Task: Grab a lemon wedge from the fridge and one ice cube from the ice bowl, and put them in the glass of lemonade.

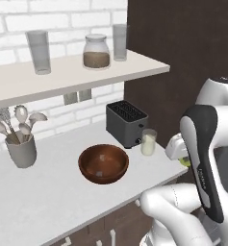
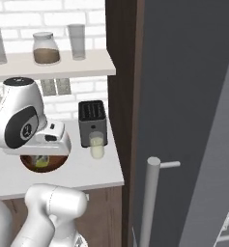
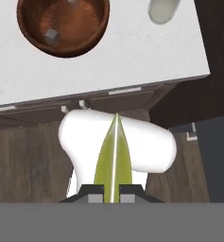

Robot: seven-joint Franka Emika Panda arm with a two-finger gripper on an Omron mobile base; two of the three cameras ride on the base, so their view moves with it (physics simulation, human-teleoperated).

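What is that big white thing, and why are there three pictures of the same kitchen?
The white thing is a robot arm on a base that can drive. Two cameras ride on the base, one at each side, looking over the arm. The third sits on the robot's hand and looks down past its fingers.

On the counter sit a brown wooden ice bowl holding ice cubes, a black toaster, a small glass of lemonade and a grey cup of spoons.

The gripper is pinching a yellow-green lemon wedge. The grey fridge stands on the right.
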